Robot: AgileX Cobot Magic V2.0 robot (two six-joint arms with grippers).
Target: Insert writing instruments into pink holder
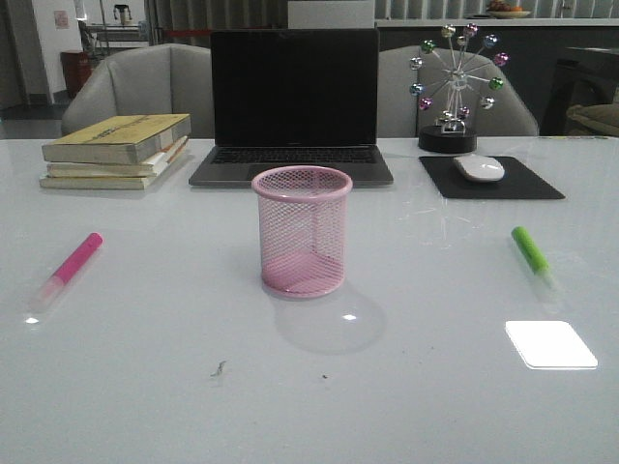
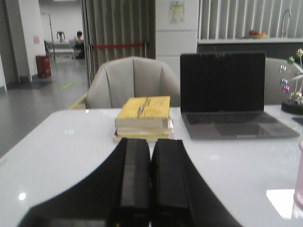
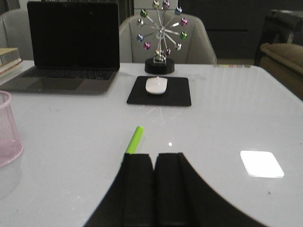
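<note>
Spreading across the whole front view, the white table (image 1: 145, 387) carries everything; at its far edge sit the dark laptop (image 1: 294, 106), a stack of books (image 1: 118, 151) and a mouse pad (image 1: 491, 178) with its mouse (image 1: 480, 168); at the centre stands the pink holder (image 1: 302, 230), upright and empty; well apart on either side lie the two markers, flat on the table; the pink marker (image 1: 70, 266) lies to the left, its long axis running from near-left to far-right, clear cap nearer the robot; the green marker (image 1: 535, 257) lies to the right, slanting the other way, cap also nearer. Neither arm shows in the front view; in the wrist views the left gripper (image 2: 150, 179) and right gripper (image 3: 154, 184) each have their jaws pressed together with nothing between. The green marker (image 3: 134, 140) lies just ahead of the right gripper's fingertips, roughly in line with its reach, so that arm looks best placed to take it; the pink one falls to the left arm, though the left wrist view does not show it.
</note>
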